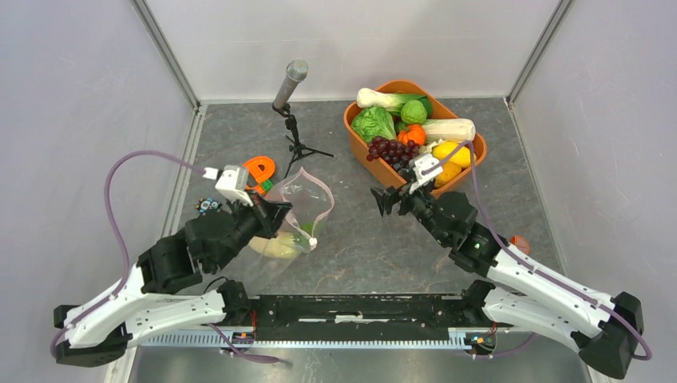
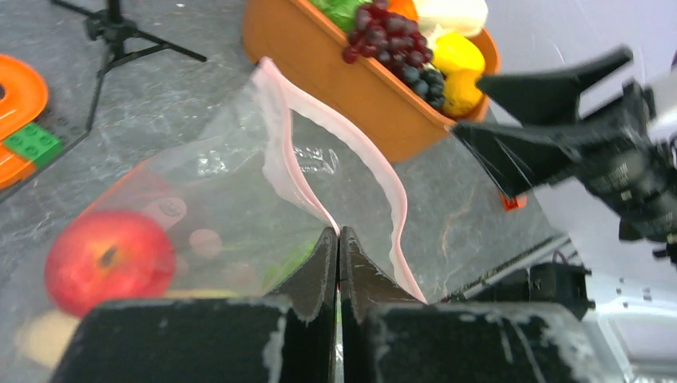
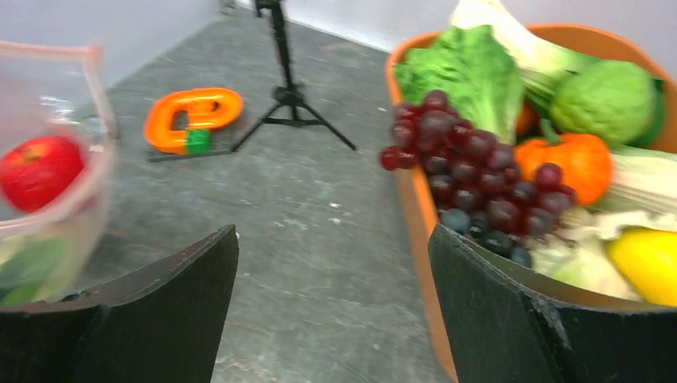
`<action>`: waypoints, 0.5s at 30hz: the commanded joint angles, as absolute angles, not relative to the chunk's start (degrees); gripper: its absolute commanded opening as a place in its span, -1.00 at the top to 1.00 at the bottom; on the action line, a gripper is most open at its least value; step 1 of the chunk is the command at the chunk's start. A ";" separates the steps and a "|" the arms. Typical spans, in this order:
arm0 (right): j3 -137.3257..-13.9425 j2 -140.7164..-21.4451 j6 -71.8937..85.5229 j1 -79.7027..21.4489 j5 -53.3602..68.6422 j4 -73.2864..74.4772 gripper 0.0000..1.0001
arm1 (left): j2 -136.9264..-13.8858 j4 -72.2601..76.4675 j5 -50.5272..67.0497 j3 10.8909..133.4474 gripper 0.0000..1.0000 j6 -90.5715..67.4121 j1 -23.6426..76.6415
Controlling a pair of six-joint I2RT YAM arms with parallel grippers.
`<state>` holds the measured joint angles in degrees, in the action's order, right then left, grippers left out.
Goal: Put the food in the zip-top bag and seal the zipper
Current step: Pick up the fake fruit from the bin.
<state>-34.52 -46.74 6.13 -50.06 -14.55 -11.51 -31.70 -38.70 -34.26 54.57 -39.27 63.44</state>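
The clear zip-top bag (image 1: 307, 203) stands open left of centre. My left gripper (image 1: 283, 217) is shut on its pinkish zipper (image 2: 383, 171) strip at the near rim (image 2: 338, 233). A red apple (image 2: 108, 259) and green and yellowish pieces lie inside the bag. My right gripper (image 1: 387, 199) is open and empty, just off the near left corner of the orange tub (image 1: 348, 120). The tub holds the purple grape bunch (image 1: 389, 149), lettuce (image 1: 374, 124), an orange piece (image 1: 413, 134) and yellow pieces (image 1: 453, 153). The right wrist view shows the grapes (image 3: 471, 171) beyond my open fingers (image 3: 331, 231).
A microphone on a small tripod (image 1: 291, 84) stands behind the bag. An orange tape holder with a green block (image 1: 259, 169) lies left of the bag. A small orange item (image 1: 520, 242) sits by my right arm. Walls close in left, back and right.
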 commanded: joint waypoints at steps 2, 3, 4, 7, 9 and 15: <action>-49.69 -52.21 2.65 -45.71 -25.98 1.13 -0.86 | -40.42 -41.91 -23.59 65.12 0.96 -28.38 63.38; -52.27 -54.12 1.87 -43.83 -24.03 3.31 -0.86 | -42.52 -45.46 -25.47 67.67 0.96 -29.40 63.38; -54.75 -56.14 1.30 -41.52 -21.79 5.70 -0.87 | -43.62 -48.01 -28.58 68.93 0.96 -30.92 63.39; -58.24 -60.58 1.13 -35.88 -15.01 9.45 -0.90 | -41.22 -45.34 -31.33 65.14 0.96 -31.93 63.44; -59.01 -62.62 1.52 -32.65 -11.37 10.37 -0.91 | -38.26 -42.39 -30.31 61.94 0.95 -32.92 63.46; -59.00 -68.64 2.88 -25.77 0.62 11.89 -0.87 | -36.24 -41.69 -28.53 58.10 0.96 -35.19 63.50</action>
